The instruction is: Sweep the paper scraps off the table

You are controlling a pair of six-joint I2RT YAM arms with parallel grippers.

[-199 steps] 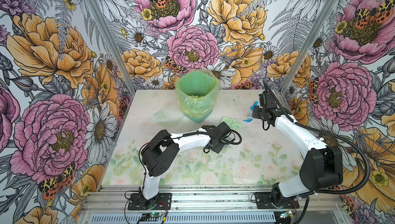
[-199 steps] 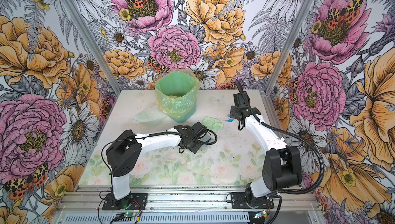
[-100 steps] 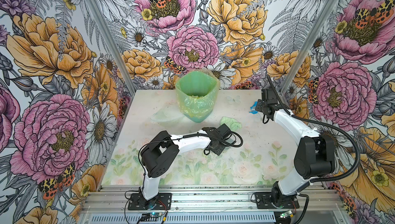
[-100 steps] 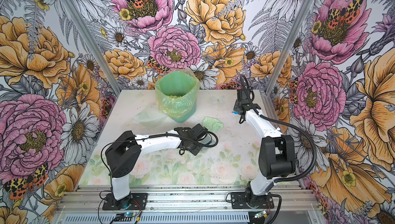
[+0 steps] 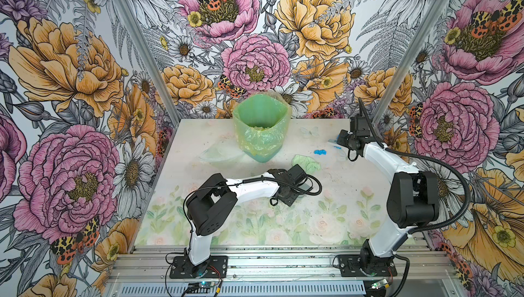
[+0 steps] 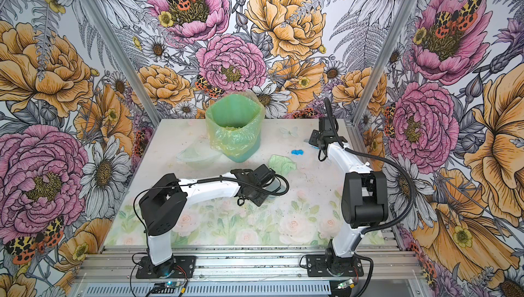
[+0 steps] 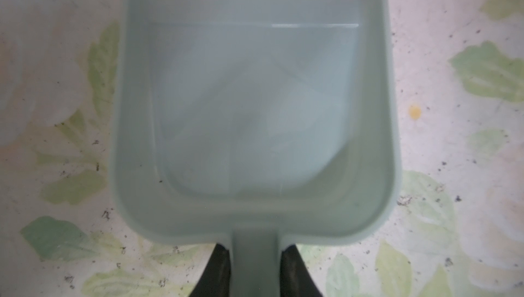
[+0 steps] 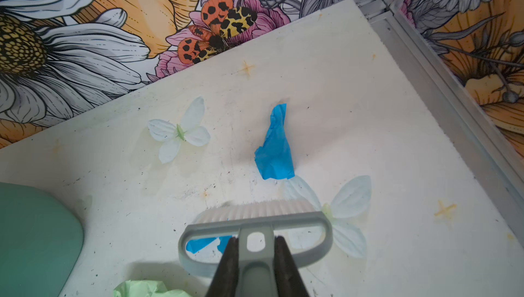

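Note:
My right gripper (image 8: 255, 241) is shut on the handle of the grey-blue brush (image 8: 255, 219). It is at the table's (image 5: 283, 224) far right, as both top views show (image 5: 340, 139) (image 6: 312, 139). One blue paper scrap (image 8: 273, 151) lies just beyond the bristles. A second blue paper scrap (image 8: 204, 244) shows through the brush's loop and also in a top view (image 5: 320, 152). A pale green scrap (image 5: 306, 162) (image 8: 141, 290) lies in front of the bin. My left gripper (image 7: 255, 248) (image 5: 295, 185) is shut on the handle of the dustpan (image 7: 255, 111), which lies empty on the table's middle.
The green bag-lined bin (image 5: 261, 131) stands at the back middle, with a clear plastic piece (image 5: 218, 155) on the table to its left. The aluminium frame edge (image 8: 453, 97) and flowered walls close in near the brush. Printed butterflies (image 8: 178, 134) are part of the tabletop.
My right arm has lowered the brush a little and carried it slightly farther back. A blue scrap now lies uncovered to the left of it. The left arm and dustpan have not moved.

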